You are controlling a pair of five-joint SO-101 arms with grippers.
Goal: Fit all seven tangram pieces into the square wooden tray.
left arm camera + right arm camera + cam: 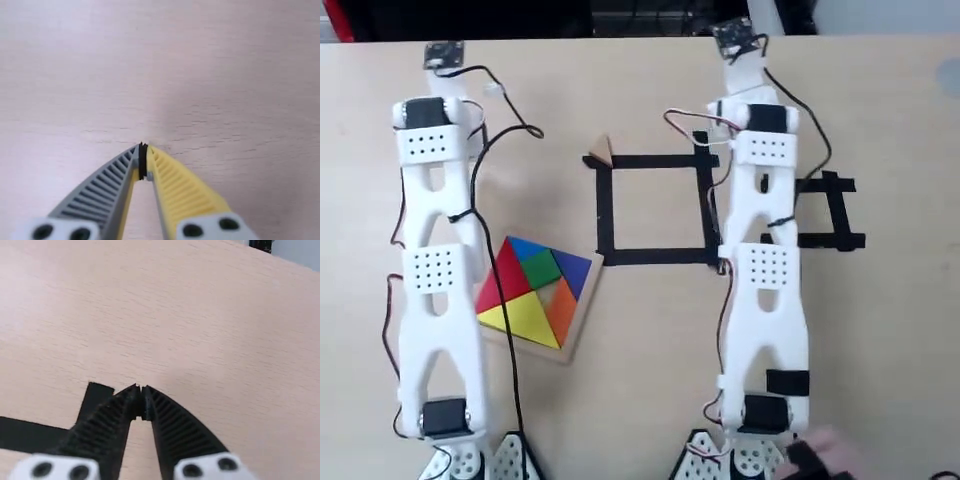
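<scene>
The square wooden tray (582, 318) lies tilted on the table beside my left arm. It holds red (503, 275), blue (526, 248), green (546, 270), orange (564, 308) and yellow (525, 318) tangram pieces, with a pale patch near the middle. A small tan triangle (603, 150) lies apart from the tray, at the far left corner of a black tape square (655, 255). My left gripper (142, 161) is shut over bare table with nothing in it. My right gripper (140, 403) is shut and empty too, just past a strip of black tape (97, 394). Both arms stretch toward the table's far edge.
A second black tape outline (832, 213) lies right of the right arm. Cables run along both arms, one looping toward the tape square. A person's hand (830, 452) rests at the near edge by the right arm's base.
</scene>
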